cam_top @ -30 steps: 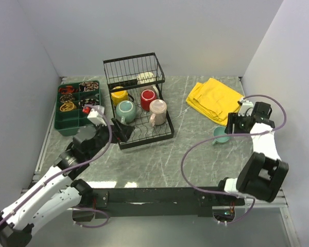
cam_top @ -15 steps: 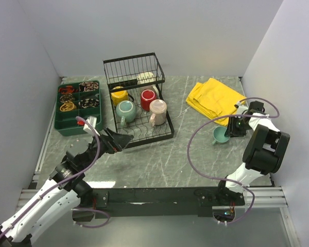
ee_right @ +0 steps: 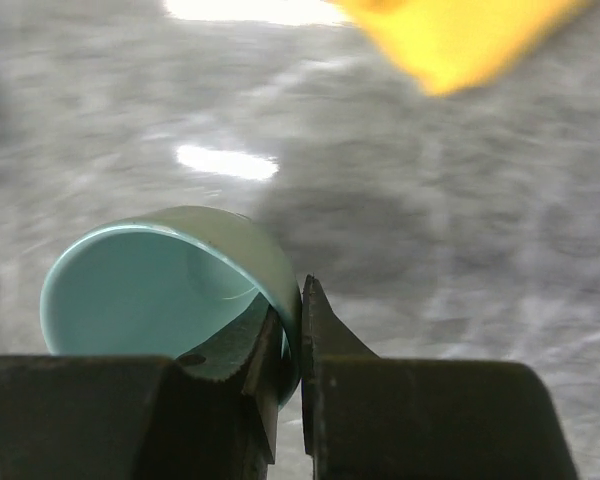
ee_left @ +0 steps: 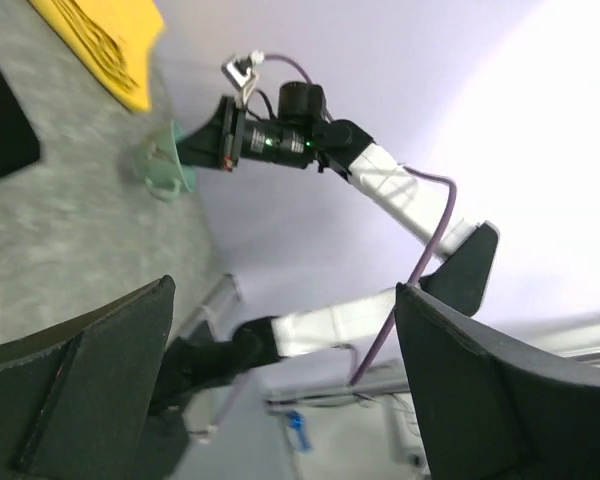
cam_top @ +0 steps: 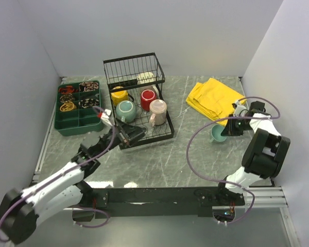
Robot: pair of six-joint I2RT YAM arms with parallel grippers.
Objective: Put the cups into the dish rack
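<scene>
Pinching teal cup (ee_right: 150, 290) rim — right fingers (ee_right: 330, 345)

Small teal cup (ee_right: 160, 280): glossy, paler teal inside. My right gripper (ee_right: 293, 305): black. Dish rack (cam_top: 154, 140): black wire, w/ yellow cup (cam_top: 118, 95), red cup (cam_top: 148, 99), large teal cup (cam_top: 126, 110), pinkish-beige cup (cam_top: 157, 110). Cloth (cam_top: 213, 99) yellow; tray (cam_top: 67, 126) dk green; surface (cam_top: 185, 149) grey-green, white veins.
</scene>
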